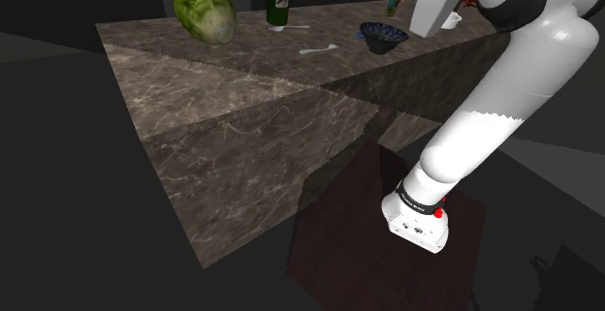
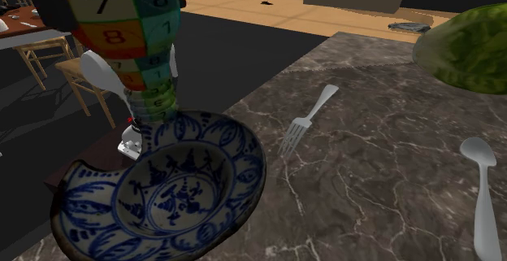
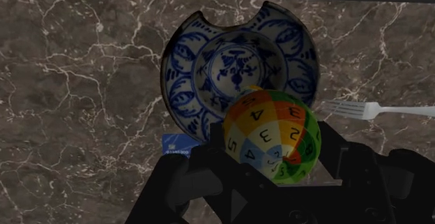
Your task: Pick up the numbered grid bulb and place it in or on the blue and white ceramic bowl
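On the counter [image 2: 390, 178], the bowl [image 2: 244, 150] sits at the second exterior view's lower left, the bulb [image 2: 122, 32] held over its rim at upper left, the gripper [image 3: 272, 170] clamped on it, seemingly lined up for a drop.

The bowl [image 2: 175, 194] sits on the counter [image 2: 382, 178] near its edge, the bulb [image 2: 122, 40] hanging above the bowl's rim. In the second exterior view, the fork [image 2: 307, 121] lies right of the bowl, the spoon [image 2: 485, 198] farther right, and seemingly a melon [image 2: 467, 48] behind.
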Robot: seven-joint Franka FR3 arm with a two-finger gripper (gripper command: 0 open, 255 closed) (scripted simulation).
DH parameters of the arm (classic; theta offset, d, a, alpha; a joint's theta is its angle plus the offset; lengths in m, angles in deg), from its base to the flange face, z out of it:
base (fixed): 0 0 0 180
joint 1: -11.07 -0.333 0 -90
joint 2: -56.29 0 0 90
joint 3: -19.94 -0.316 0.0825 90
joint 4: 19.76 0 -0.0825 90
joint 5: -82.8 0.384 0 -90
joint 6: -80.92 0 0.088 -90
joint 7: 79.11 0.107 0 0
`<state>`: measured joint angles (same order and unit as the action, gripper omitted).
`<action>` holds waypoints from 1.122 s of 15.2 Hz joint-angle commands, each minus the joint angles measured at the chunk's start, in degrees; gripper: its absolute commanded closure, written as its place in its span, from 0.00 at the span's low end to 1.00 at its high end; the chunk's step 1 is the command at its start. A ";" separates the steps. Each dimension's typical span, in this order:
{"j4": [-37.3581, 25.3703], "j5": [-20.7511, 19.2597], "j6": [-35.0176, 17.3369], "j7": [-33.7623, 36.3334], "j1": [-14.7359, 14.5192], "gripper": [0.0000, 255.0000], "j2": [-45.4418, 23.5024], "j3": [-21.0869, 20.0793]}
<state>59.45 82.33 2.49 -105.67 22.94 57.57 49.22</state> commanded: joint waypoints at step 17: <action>11.50 -1.90 -8.03 1.37 -0.53 0.00 4.00 -0.83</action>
<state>70.95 80.44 -5.53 -104.30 22.41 61.56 48.40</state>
